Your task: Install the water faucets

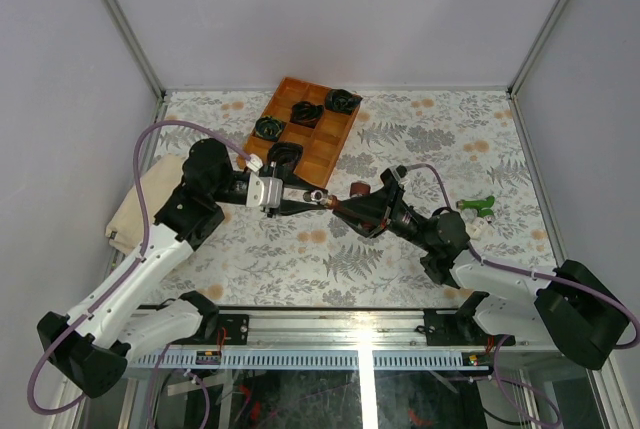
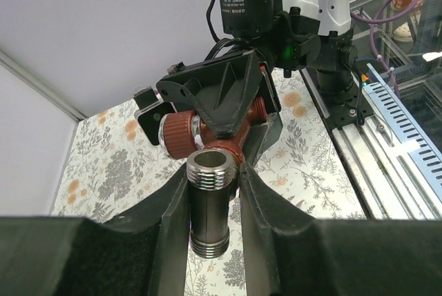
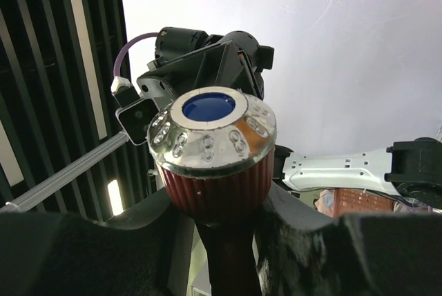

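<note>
A: Where is the red faucet (image 1: 358,189) held?
B: Above the table (image 1: 420,249): left gripper (image 2: 214,192) opening at its threaded end (image 2: 209,172), right gripper (image 3: 217,216) clamped at the knob (image 3: 213,120).
A: What could be spoiled?
B: Threads, if twisted off-axis; alignment, possibly skewed, is poorly seen.

Top camera looks down on the table (image 1: 300,259); both wrist cameras, close-up, share the red-brown faucet (image 2: 181,135).

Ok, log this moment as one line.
left tool: opening at silvery threaded end | right tool: shut on red-brown faucet | green faucet: on table, untouched
</note>
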Controlling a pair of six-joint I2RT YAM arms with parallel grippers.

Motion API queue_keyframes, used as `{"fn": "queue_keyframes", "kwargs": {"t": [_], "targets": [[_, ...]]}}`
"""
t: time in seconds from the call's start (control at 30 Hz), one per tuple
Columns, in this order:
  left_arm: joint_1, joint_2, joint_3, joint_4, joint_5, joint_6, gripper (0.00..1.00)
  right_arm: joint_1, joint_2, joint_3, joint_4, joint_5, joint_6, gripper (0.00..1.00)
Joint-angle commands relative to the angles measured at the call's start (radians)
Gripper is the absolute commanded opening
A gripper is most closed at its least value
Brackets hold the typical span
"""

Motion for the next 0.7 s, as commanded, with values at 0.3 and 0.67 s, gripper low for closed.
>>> {"fn": "queue_keyframes", "kwargs": {"t": [0.3,0.67], "targets": [[-0.032,-0.011,0.002,0.077,0.034,-0.103,0.88,-0.003,-0.018,0.05,0.059,0.08,-0.013,0.0],[-0.032,-0.064,-0.1,0.495,-0.235,-0.51,1.0,-0.003,-0.022,0.043,0.043,0.105,-0.081,0.0]]}}
